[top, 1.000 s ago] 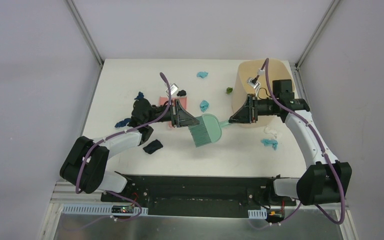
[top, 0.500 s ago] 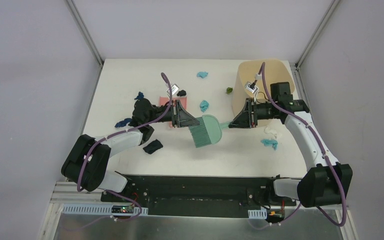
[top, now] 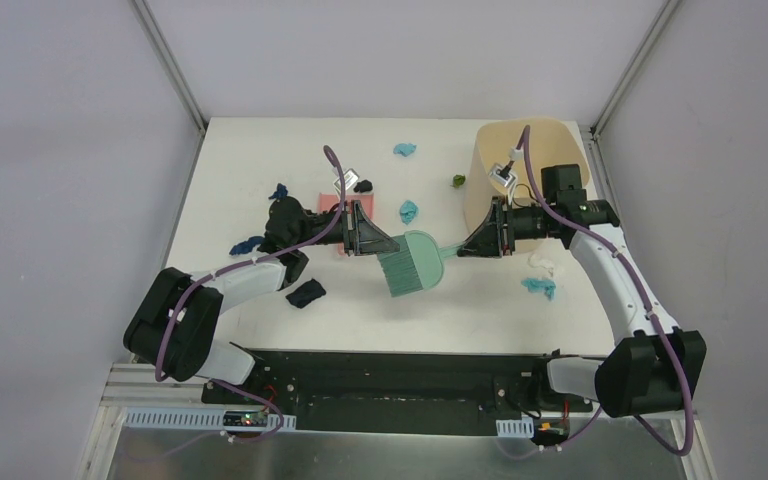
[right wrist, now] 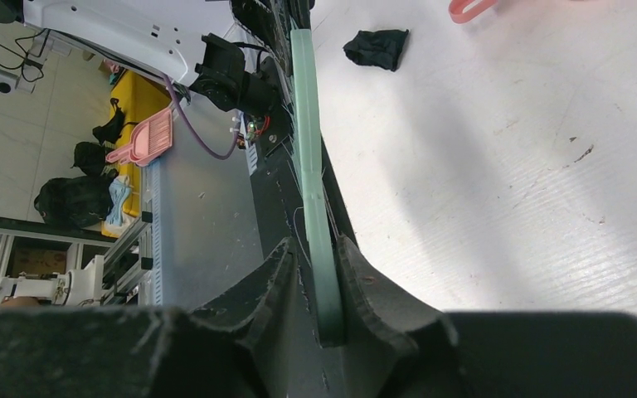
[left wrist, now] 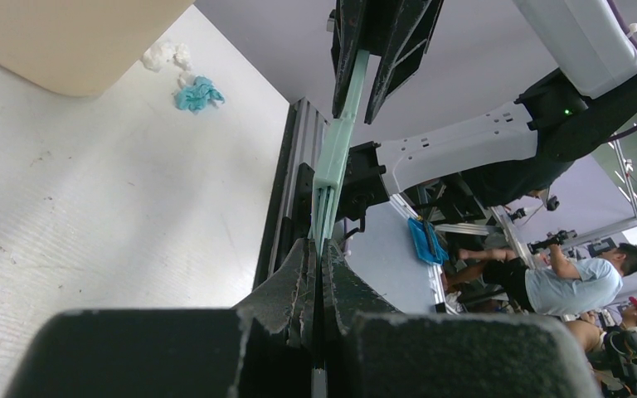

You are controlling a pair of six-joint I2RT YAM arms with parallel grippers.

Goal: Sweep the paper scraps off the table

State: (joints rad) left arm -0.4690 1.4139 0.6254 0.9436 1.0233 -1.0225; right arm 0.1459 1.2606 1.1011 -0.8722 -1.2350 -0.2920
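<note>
Scraps [top: 306,293] lie scattered over the worktop [top: 500,315], front to back, none swept. Further in, the left tool [top: 390,243] pinches the brush [top: 415,262] head. The right tool [top: 463,249] has just nudged in, not yet closed on its handle. Handoff, I'd guess.

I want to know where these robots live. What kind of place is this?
Probably a robot lab. Two arms, with a brush between them, are bolted to a framed white table, and people and equipment show beyond it.
</note>
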